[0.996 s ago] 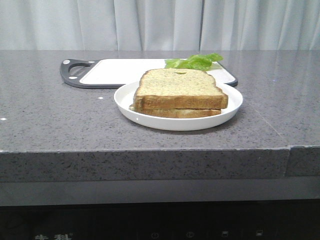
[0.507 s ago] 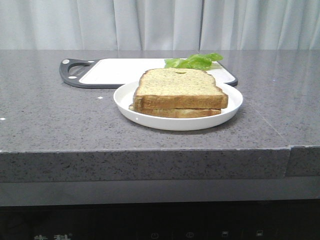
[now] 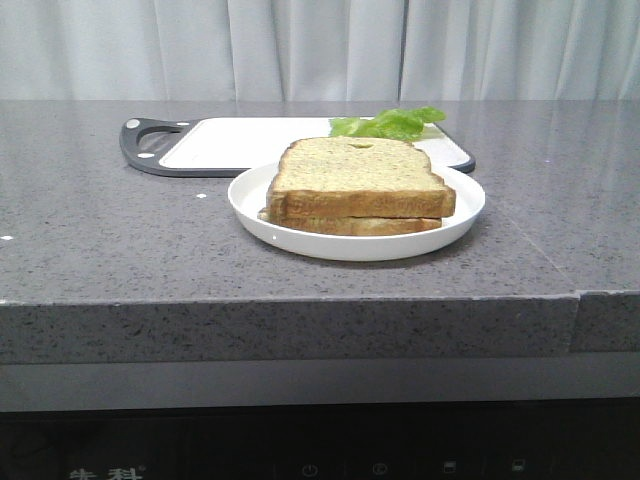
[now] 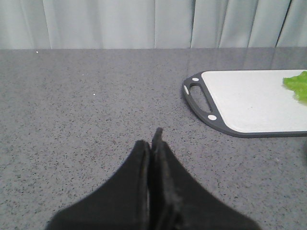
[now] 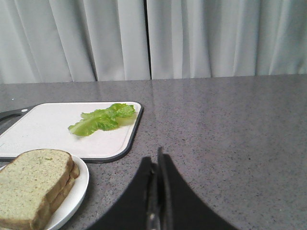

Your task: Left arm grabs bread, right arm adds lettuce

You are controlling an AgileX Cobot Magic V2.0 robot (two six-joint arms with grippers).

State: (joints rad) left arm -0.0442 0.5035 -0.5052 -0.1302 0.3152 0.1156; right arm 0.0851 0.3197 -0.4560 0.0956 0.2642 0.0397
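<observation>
A thick square slice of tan wholemeal bread (image 3: 358,176), its crust a darker brown and its speckled top marked by a small dimple near the far edge, sits at centre frame in the front view atop a thinner, flatter slice (image 3: 352,225), the pair stacked on a round, glossy white plate (image 3: 357,243). The plate rests on a grey speckled stone counter (image 3: 110,240) with a matte, granular finish. Just behind it, in the upper middle of the frame, lies a flat white cutting board (image 3: 240,143) rimmed in black, with a looped handle at its left end. A ruffled, bright green lettuce leaf (image 3: 390,123) lies on the board's right portion, behind the bread. Pale pleated curtains (image 3: 320,48) fill the top of the frame.

In the left wrist view, the left gripper (image 4: 153,139) occupies the lower centre, its two tapered, matte black wedge fingers pressed together with nothing between them, above bare counter; the board's handle end appears at right. In the right wrist view, the right gripper (image 5: 157,160) rises from the bottom centre, its dark fingers likewise closed against each other and empty, with the lettuce on the board at left centre and the bread on its plate in the lower left corner.
</observation>
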